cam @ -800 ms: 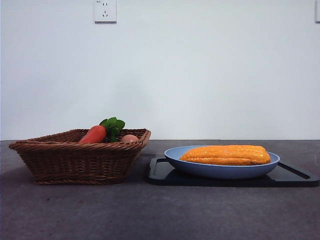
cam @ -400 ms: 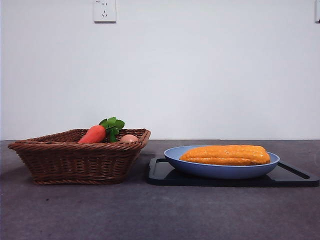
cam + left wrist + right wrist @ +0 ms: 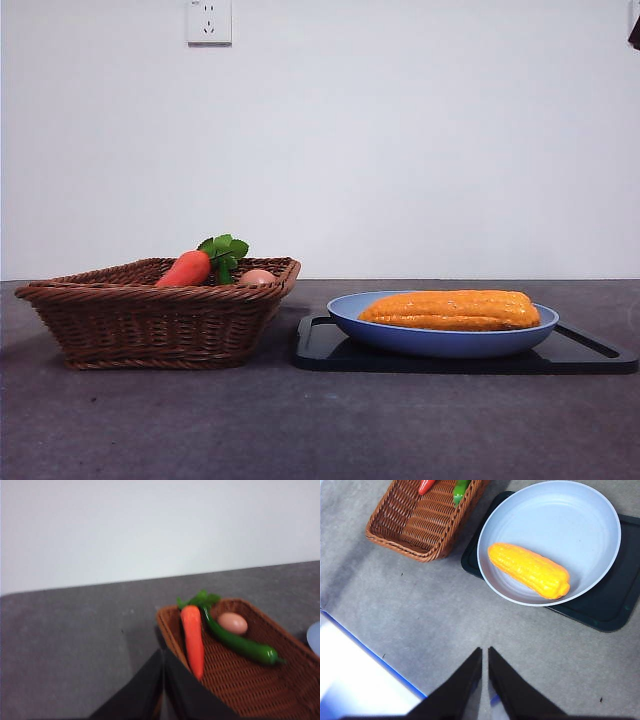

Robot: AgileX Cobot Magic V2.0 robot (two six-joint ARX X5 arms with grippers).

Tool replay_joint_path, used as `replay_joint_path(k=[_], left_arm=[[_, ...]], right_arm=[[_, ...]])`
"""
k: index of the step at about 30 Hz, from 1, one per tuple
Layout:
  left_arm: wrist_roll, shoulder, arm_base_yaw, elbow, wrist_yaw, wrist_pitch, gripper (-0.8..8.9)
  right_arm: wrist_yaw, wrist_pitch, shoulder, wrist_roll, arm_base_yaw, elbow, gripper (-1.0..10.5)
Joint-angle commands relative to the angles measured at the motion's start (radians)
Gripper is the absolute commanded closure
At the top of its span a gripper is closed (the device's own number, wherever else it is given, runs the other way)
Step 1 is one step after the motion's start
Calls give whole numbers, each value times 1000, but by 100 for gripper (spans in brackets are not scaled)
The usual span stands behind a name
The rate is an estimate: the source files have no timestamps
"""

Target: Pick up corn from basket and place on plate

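Spanning every view, a dark grey table (image 3: pixel 320 430) carries all items listed.

Basket (image 3: pixel 150 320): brown woven wicker, rectangular, flared sides, braided rim; stands just beside the tray. Contents: one red-orange carrot (image 3: pixel 192 640) with green leaves, one long green chili pepper (image 3: pixel 237 642), one pale brown egg (image 3: pixel 232 623), the egg lying against the pepper.

Tray (image 3: pixel 580 352): flat, black, rectangular, resting on the table beneath the plate.

Plate (image 3: pixel 440 340): round, shallow, light blue, raised rim; sits on the tray.

Corn (image 3: pixel 450 310): glossy orange-yellow cob, lying flat inside the plate, clear of the basket and of both grippers.

Left gripper (image 3: pixel 163 680): raised short of the basket, jaws pressed together, nothing between them.

Right gripper (image 3: pixel 484 672): high over bare table, well apart from the plate, jaws nearly touching with only a thin slit, holding nothing.

Wall socket (image 3: pixel 209 20): white, on the wall behind.
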Motion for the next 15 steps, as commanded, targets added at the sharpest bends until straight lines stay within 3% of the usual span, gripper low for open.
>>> replay_joint_path(k=[1,15], left_arm=[[-22,-51,5,-63,-5,11,807],[-95,-245,7,-232,-21,-27,807]], right_arm=[[-2,11,8,-7,4,19,944],[-2,11,8,-7,4,19,944]])
